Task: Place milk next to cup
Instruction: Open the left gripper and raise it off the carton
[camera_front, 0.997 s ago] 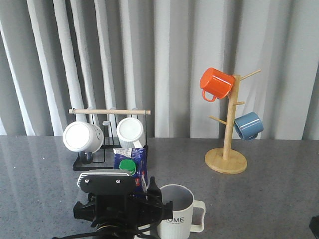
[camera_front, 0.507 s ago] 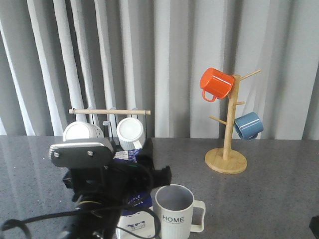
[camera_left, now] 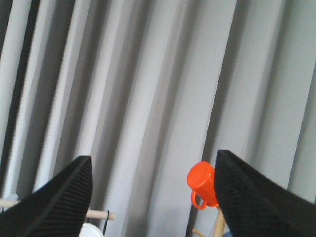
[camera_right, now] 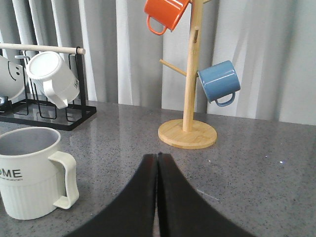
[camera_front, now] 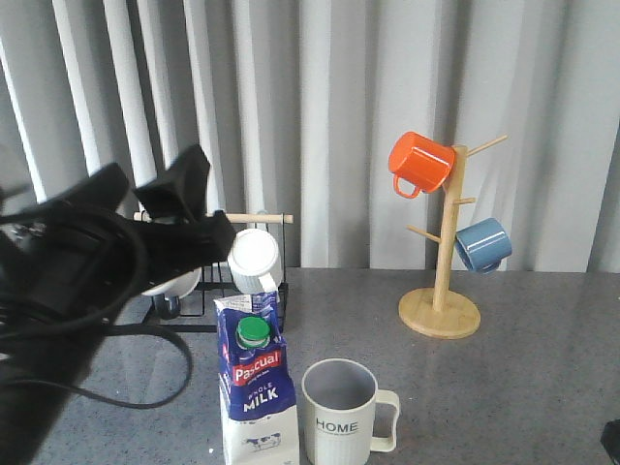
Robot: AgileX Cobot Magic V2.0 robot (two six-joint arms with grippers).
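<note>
The milk (camera_front: pixel 254 387), a blue and white carton with a green cap, stands upright on the grey table, free of any gripper. The "HOME" cup (camera_front: pixel 341 412) stands close on its right, handle to the right; it also shows in the right wrist view (camera_right: pixel 27 173). My left gripper (camera_front: pixel 155 179) is open and empty, raised well above and to the left of the milk; in the left wrist view (camera_left: pixel 153 155) it faces the curtain. My right gripper (camera_right: pixel 157 156) is shut and empty, low over the table to the right of the cup.
A black rack (camera_front: pixel 194 315) with a wooden bar holds white mugs (camera_front: pixel 254 257) behind the milk. A wooden mug tree (camera_front: pixel 441 310) at the back right carries an orange mug (camera_front: pixel 418 163) and a blue mug (camera_front: pixel 482 244). Grey curtains hang behind.
My left gripper has let go of the milk and risen up and to the left. The milk now stands uncovered beside the cup. The right arm has not moved.
</note>
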